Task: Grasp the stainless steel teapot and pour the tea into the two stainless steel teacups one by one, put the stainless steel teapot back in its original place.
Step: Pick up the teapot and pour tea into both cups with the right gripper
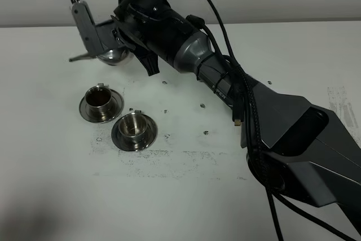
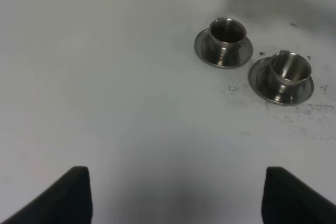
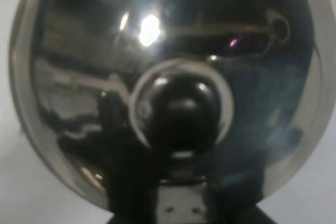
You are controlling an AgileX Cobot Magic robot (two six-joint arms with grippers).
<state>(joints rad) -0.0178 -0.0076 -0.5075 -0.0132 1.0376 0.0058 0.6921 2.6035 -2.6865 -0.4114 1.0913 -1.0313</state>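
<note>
The stainless steel teapot (image 1: 115, 56) is at the far left back of the white table, its thin spout (image 1: 77, 58) pointing left. My right gripper (image 1: 119, 40) reaches across to it and is closed at its handle side; the fingers are mostly hidden. In the right wrist view the shiny lid (image 3: 79, 77) and dark knob (image 3: 181, 111) fill the frame. The two stainless steel teacups stand on saucers in front of the pot. The left one (image 1: 100, 103) (image 2: 227, 31) looks brownish inside, the right one (image 1: 133, 129) (image 2: 289, 67) shiny. My left gripper (image 2: 178, 195) is open over bare table.
The right arm (image 1: 282, 134) and its cables (image 1: 248, 122) stretch diagonally from the lower right across the table. Black speckles (image 1: 169, 156) mark the surface near the cups. The table's back edge (image 1: 282, 23) meets the wall just behind the teapot.
</note>
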